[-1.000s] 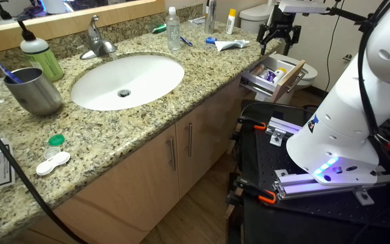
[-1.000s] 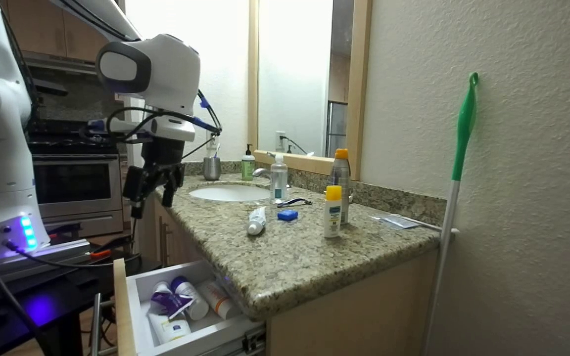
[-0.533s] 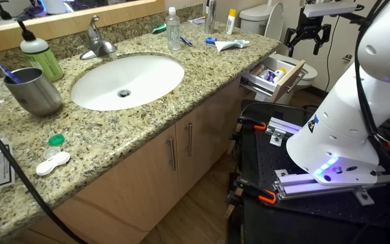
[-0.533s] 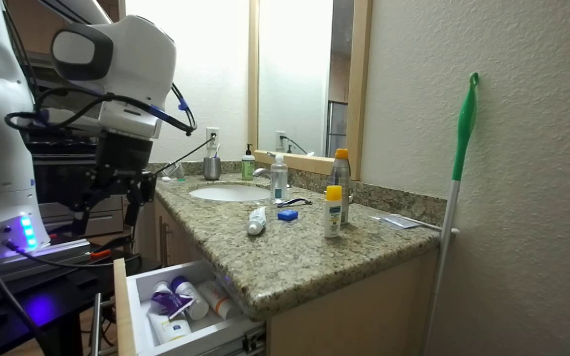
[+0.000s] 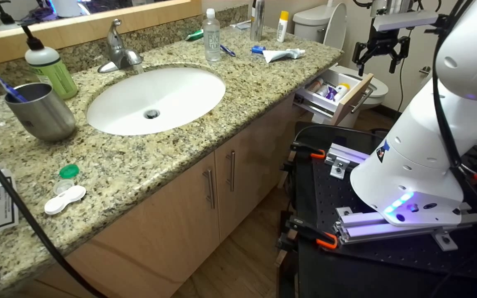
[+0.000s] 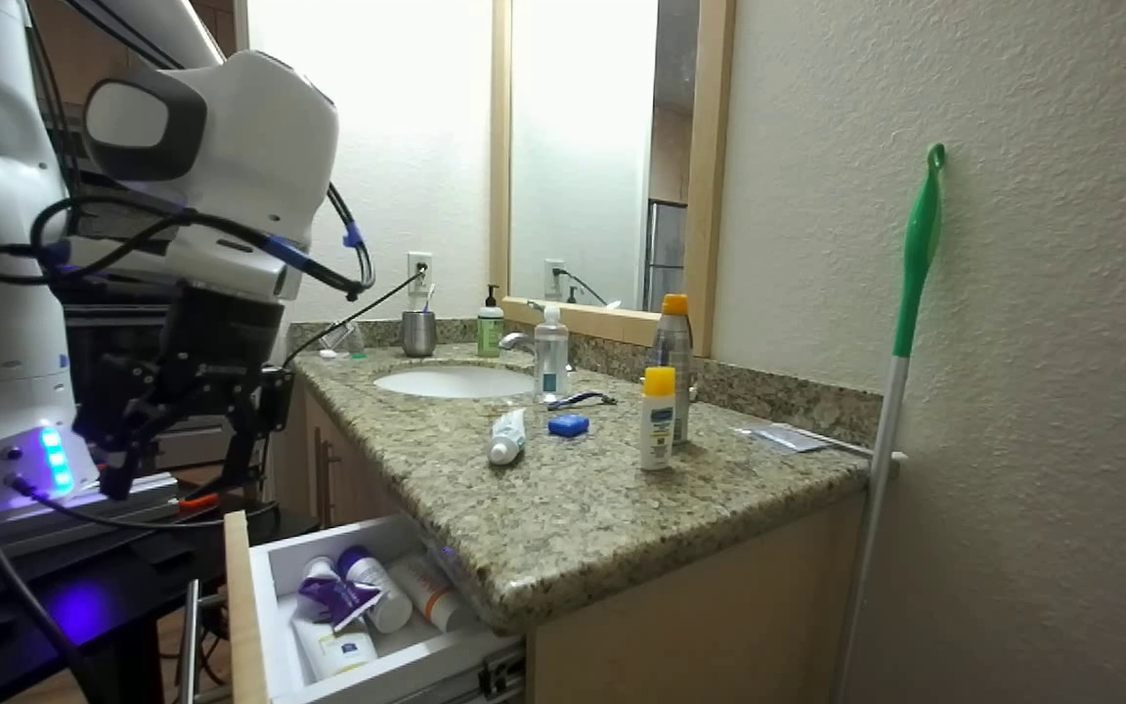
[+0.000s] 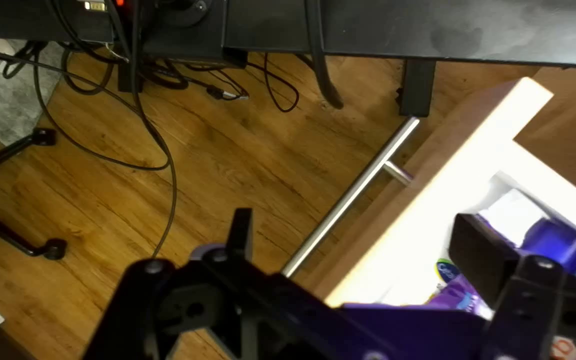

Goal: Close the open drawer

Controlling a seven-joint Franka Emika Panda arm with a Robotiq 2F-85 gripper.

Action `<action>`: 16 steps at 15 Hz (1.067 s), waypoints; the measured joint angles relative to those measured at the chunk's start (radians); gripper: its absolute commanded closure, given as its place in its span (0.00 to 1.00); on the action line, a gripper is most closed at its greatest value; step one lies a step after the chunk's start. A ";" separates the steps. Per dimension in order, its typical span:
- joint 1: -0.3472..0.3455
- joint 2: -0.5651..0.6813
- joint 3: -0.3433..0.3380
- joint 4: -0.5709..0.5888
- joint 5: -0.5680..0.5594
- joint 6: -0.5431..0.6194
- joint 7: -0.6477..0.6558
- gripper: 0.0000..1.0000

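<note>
Square push from outside is looking best

The black two-fingered gripper is hanging with its fingers spread wide, holding nothing. In the wrist view a long silver metal bar handle is showing between them. Lower than the fingers and apart from them, the shallow, white-walled drawer with its flat tan wood front is standing pulled out. Closing it well is probably calling for drawing the fingers together, lowering them outside the front and pressing near its middle without hooking the handle. Farther below the fingers, a crumpled purple-and-white tube is lying inside. Beyond, the speckled granite counter is overhanging the drawer, so the fingers should be stopping short of it.
</note>
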 measured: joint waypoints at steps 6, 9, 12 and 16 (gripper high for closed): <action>-0.044 0.173 -0.082 -0.001 0.072 0.170 -0.007 0.00; -0.032 0.203 -0.084 0.002 0.083 0.179 -0.008 0.00; -0.020 0.208 -0.084 0.003 0.121 0.179 -0.007 0.00; 0.002 0.256 -0.042 0.013 0.257 0.152 -0.006 0.00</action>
